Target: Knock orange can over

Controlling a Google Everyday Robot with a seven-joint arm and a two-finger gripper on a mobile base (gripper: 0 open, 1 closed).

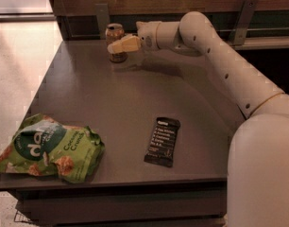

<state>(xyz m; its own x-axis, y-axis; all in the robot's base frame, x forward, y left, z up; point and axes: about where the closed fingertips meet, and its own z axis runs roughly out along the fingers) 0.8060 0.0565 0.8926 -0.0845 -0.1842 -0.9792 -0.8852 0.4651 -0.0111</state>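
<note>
The orange can [114,35] stands upright at the far edge of the dark table [102,103], left of centre. It is orange-gold with a silver top rim. My gripper [117,46] reaches in from the right, and its pale yellow fingertips [123,45] overlap the can's front and hide part of its side. My white arm [215,51] runs from the lower right corner up over the table to the can.
A black snack bar [162,141] lies on the table right of centre near the front. A green chip bag [47,148] lies at the front left corner. A wooden wall with metal brackets [243,18] stands behind the table. Tiled floor [17,65] lies to the left.
</note>
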